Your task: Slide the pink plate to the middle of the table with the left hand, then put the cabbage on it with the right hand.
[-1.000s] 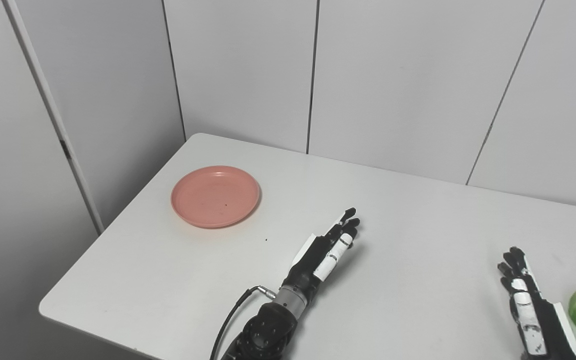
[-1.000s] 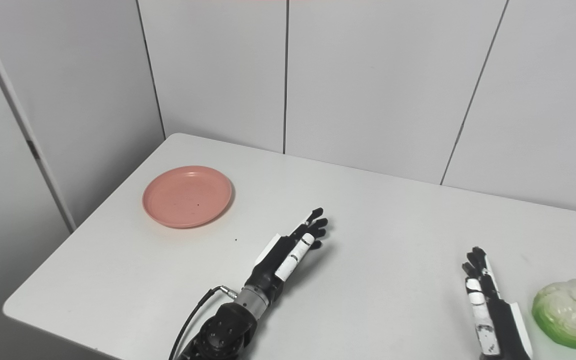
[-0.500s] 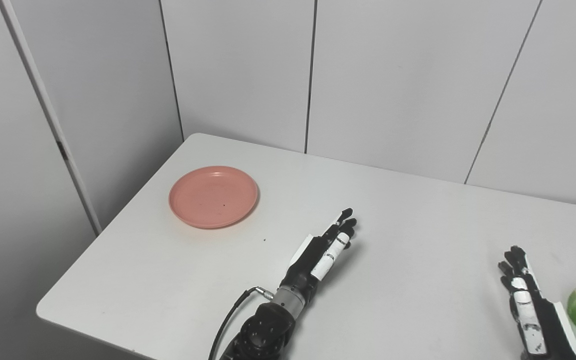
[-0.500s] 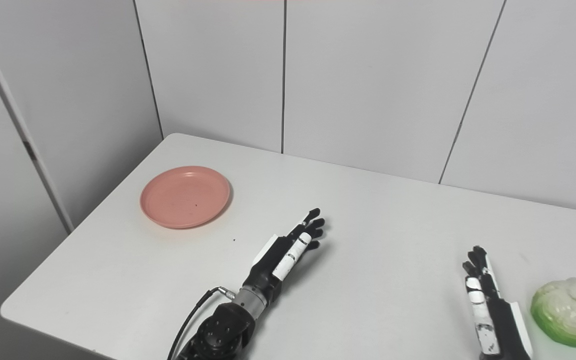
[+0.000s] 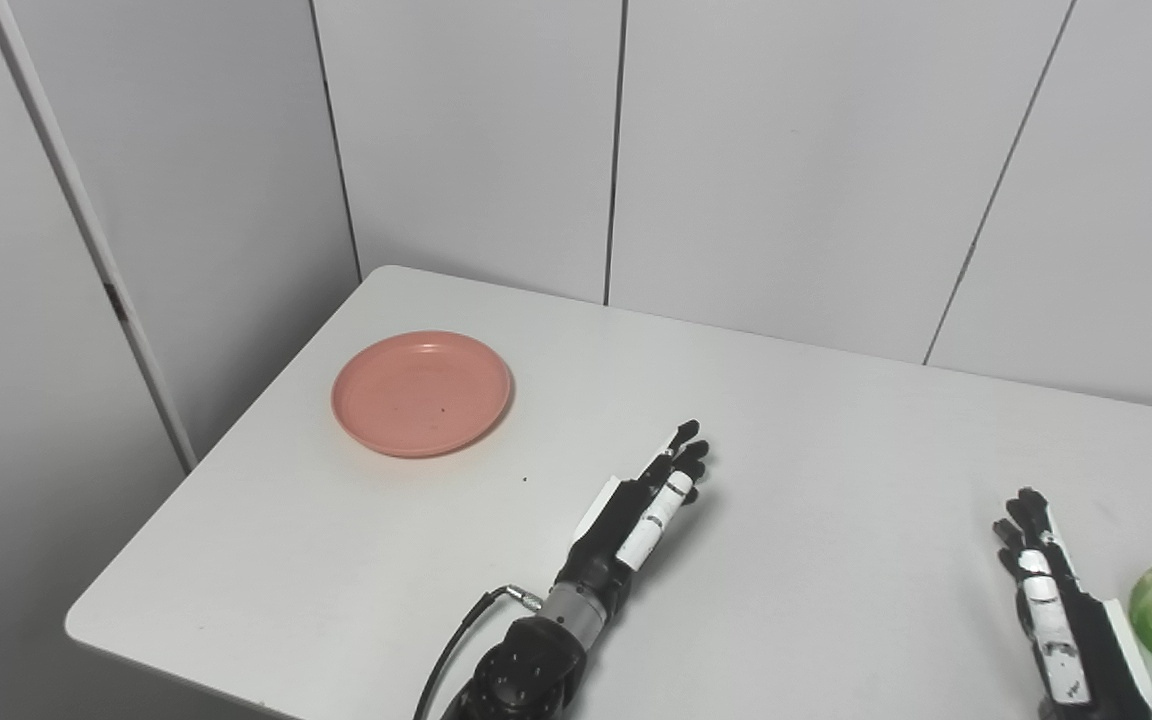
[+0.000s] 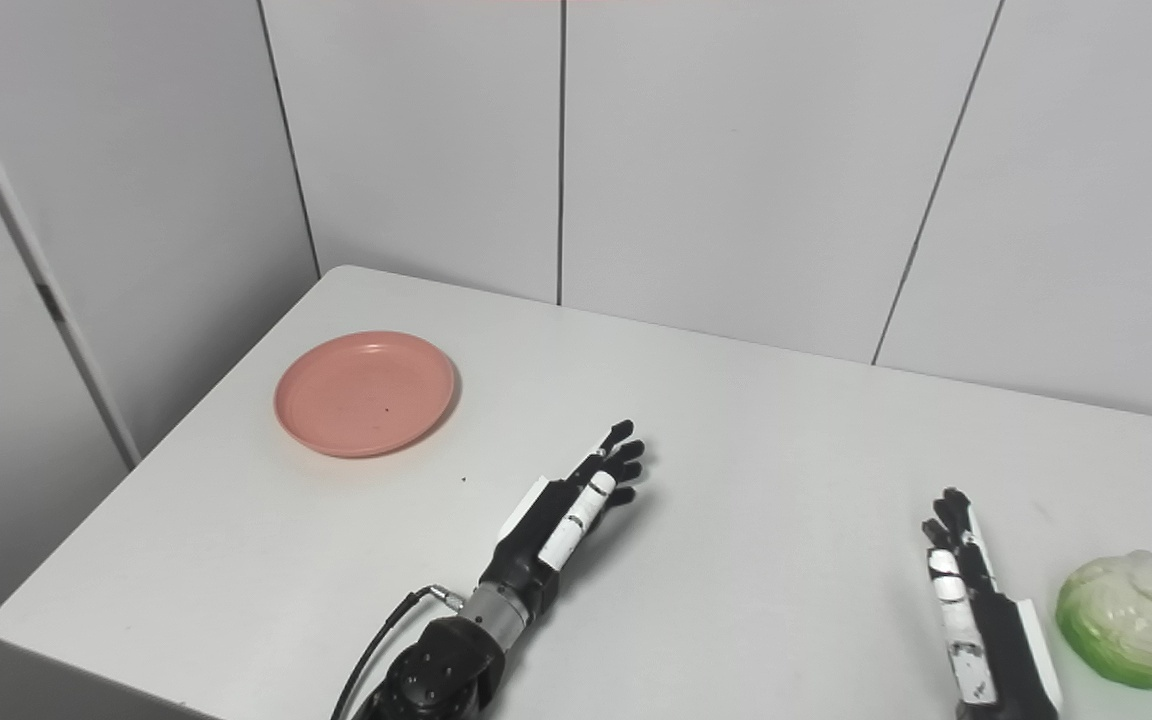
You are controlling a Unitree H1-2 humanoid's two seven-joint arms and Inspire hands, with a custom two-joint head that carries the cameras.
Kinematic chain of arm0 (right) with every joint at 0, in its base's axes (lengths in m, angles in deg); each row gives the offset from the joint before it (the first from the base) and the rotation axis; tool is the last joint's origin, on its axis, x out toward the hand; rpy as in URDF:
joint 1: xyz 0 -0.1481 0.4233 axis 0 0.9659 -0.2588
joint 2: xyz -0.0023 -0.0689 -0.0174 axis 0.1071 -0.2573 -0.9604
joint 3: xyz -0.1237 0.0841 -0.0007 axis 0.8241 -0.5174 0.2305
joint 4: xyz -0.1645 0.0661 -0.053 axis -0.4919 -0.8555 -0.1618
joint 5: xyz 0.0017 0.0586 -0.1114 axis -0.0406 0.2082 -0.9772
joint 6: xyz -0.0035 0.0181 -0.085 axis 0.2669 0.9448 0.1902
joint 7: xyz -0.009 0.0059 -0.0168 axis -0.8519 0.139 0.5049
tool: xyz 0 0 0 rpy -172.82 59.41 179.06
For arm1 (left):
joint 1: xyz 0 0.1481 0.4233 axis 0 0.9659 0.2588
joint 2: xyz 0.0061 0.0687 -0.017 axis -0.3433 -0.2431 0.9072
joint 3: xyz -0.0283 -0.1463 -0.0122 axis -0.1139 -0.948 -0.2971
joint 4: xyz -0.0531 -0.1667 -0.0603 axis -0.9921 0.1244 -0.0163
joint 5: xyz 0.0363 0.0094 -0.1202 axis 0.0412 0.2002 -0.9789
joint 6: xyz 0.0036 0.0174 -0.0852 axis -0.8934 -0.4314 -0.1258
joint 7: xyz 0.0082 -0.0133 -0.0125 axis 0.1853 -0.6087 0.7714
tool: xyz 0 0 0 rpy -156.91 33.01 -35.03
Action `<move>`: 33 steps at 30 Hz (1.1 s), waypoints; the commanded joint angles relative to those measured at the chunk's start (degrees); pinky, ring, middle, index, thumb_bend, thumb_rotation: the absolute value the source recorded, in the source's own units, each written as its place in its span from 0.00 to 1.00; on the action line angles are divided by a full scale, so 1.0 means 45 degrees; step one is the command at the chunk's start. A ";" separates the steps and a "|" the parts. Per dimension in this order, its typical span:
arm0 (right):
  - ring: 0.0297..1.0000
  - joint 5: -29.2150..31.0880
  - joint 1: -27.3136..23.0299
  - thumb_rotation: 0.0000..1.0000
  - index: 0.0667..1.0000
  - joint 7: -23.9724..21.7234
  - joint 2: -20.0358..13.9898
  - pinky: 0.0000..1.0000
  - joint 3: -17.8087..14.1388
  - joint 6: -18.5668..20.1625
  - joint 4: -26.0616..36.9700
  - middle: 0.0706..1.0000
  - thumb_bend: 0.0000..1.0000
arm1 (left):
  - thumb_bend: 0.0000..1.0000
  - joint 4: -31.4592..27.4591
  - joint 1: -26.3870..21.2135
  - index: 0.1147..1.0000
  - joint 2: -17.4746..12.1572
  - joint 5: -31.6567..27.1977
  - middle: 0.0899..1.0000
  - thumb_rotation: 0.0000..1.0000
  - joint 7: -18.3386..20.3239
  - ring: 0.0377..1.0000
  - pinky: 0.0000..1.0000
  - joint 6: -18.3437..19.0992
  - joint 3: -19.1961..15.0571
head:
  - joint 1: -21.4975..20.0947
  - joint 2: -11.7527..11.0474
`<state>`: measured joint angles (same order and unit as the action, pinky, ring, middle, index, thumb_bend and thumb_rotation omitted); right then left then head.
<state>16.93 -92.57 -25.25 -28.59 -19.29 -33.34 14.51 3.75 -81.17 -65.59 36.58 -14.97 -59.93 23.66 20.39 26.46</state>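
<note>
the plate (image 5: 422, 393), left of centre on the desk (image 5: 816, 420), looks light, stiff and slick, best nudged at its rim by the released left hand (image 5: 641, 506), while the released right hand (image 6: 971, 590) waits beside the soft cabbage (image 6: 1123, 618) at lower right.

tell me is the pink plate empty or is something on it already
Empty. The pink plate shows only its bare inside, apart from a tiny dark speck. The cabbage sits on the table far right, beside the right hand.

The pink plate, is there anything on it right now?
Nothing lies on the pink plate except a few tiny dark specks. The cabbage sits far off beside the right hand. What is under the plate is hidden.
</note>
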 commanded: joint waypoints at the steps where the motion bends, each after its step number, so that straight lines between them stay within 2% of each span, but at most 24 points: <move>1: 0.98 0.0127 0.0510 1.00 1.00 -0.0001 0.0072 1.00 -0.0058 -0.0059 -0.0668 0.99 0.27 | 0.42 -0.0394 -0.0373 0.95 -0.0287 -0.0174 0.95 1.00 0.0279 0.94 0.90 0.0203 -0.0040 | -0.0010 0.0036; 7: 0.98 -0.0001 0.0514 1.00 1.00 0.0033 0.0033 1.00 -0.0032 -0.0038 -0.0689 0.99 0.28 | 0.46 -0.1379 -0.0951 0.93 -0.0504 -0.0607 0.94 1.00 0.0434 0.93 0.90 0.0928 -0.0365 | 0.0078 0.0033; 14: 0.98 0.0038 0.0531 1.00 1.00 -0.0013 0.0023 1.00 -0.0052 -0.0137 -0.0681 0.99 0.28 | 0.49 -0.2459 -0.1404 0.93 -0.0899 -0.0707 0.94 1.00 0.0566 0.92 0.90 0.0898 -0.0664 | 0.0215 -0.0019; 18: 0.98 -0.0026 0.0544 1.00 1.00 0.0019 0.0002 1.00 -0.0052 -0.0183 -0.0672 0.99 0.28 | 0.51 -0.3138 -0.1651 0.92 -0.1030 -0.0954 0.93 1.00 0.0560 0.91 0.90 0.1176 -0.0980 | 0.0324 -0.0039; 22: 0.98 0.0036 0.0561 1.00 1.00 0.0005 0.0023 1.00 -0.0076 -0.0355 -0.0729 0.99 0.27 | 0.51 -0.3752 -0.1904 0.92 -0.1135 -0.1129 0.94 1.00 0.0446 0.91 0.90 0.1443 -0.1428 | 0.0443 -0.0070; 33: 0.97 -0.0023 0.0560 1.00 0.99 0.0068 0.0027 1.00 -0.0102 -0.0257 -0.0666 0.98 0.28 | 0.48 -0.4267 -0.2602 0.92 -0.1629 -0.1851 0.93 1.00 -0.0060 0.91 0.91 0.1797 -0.2875 | 0.0605 -0.0032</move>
<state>16.56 -92.68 -25.19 -28.69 -19.44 -33.34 14.51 -13.31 -90.11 -72.16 28.53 -14.43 -51.85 11.24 23.12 26.28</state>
